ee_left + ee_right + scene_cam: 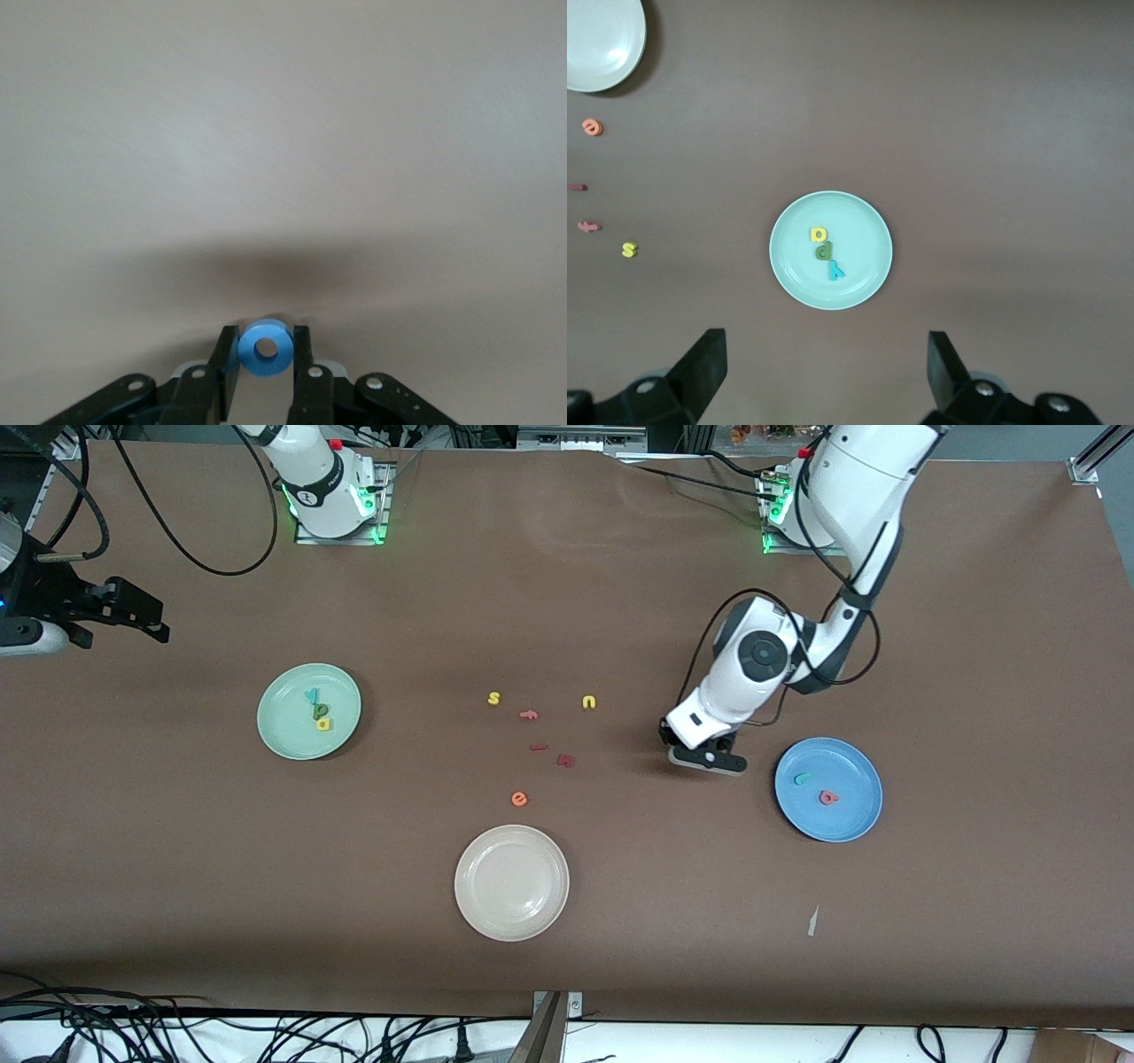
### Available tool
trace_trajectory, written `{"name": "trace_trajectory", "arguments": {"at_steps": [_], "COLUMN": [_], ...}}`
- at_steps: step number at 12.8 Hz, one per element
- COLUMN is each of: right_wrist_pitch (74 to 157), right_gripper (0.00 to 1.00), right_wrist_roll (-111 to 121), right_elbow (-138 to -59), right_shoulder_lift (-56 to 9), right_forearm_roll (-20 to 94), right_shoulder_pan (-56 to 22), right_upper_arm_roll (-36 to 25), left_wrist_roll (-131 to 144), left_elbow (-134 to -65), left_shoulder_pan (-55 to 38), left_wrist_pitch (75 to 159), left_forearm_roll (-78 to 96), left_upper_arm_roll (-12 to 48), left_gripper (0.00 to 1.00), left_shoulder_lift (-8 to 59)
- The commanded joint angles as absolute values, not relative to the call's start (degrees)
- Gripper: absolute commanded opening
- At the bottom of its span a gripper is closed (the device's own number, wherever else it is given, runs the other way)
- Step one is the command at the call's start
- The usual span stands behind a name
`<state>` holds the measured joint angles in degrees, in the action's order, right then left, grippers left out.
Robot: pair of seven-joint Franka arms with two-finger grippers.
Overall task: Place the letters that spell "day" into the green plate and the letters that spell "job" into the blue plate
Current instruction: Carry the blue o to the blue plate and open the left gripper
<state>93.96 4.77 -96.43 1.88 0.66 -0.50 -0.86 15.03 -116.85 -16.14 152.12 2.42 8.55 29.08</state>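
Observation:
My left gripper [706, 759] is down at the table beside the blue plate [852, 817], on the side toward the loose letters. Its fingers are shut on the blue ring "o" [266, 348], touching both sides; the hand hides the ring in the front view. The teal "j" [802, 779] and salmon "b" [827, 797] lie in the blue plate. In the green plate [276, 722] [864, 232] lie the yellow "a" [819, 234], dark green "d" [823, 252] and light blue "y" [835, 271]. My right gripper [146, 618] [827, 354] waits open and empty, high over the right arm's end of the table.
Loose letters lie mid-table: a yellow "s" [493, 698], pink "f" [529, 714], yellow "u" [588, 702], two dark red pieces [566, 760] and an orange "e" [519, 799]. A cream-white plate [511, 921] sits nearer the front camera. A paper scrap [812, 921] lies nearby.

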Motion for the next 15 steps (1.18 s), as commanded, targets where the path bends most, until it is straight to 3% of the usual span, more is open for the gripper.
{"name": "trace_trajectory", "arguments": {"at_steps": [1,6,7,8,9,15], "right_wrist_pitch": [94.13,94.13,94.13,94.13,94.13,94.04], "right_gripper": [1.0,1.0,1.0,1.0,1.0,1.0], "right_wrist_roll": [3.96,4.04,4.04,4.04,4.13,4.04], "right_elbow": [-95.54,-95.45,-95.45,-95.45,-95.36,-95.36], "right_shoulder_lift": [1.32,1.32,1.32,1.32,1.32,1.32], "right_forearm_roll": [0.7,0.62,0.62,0.62,0.62,0.62], "right_shoulder_pan": [0.53,0.53,0.44,0.44,0.44,0.44], "right_upper_arm_roll": [-0.44,-0.44,-0.44,-0.44,-0.44,-0.35], "left_wrist_roll": [11.1,-10.97,-10.9,-10.9,-10.9,-11.42], "left_elbow": [-118.47,-122.08,-122.34,-122.52,-123.39,-130.34], "left_shoulder_pan": [-9.6,3.25,3.25,3.25,3.34,5.01], "left_wrist_pitch": [144.6,143.35,143.35,143.35,143.35,141.33], "left_forearm_roll": [-0.26,-0.09,-0.09,-0.09,-0.09,-0.09], "left_upper_arm_roll": [8.88,8.96,8.96,8.96,8.96,9.05], "left_gripper": [0.23,0.25,0.4,0.91,1.0,1.0], "left_shoulder_lift": [20.76,16.7,16.7,16.7,16.18,5.39]}}
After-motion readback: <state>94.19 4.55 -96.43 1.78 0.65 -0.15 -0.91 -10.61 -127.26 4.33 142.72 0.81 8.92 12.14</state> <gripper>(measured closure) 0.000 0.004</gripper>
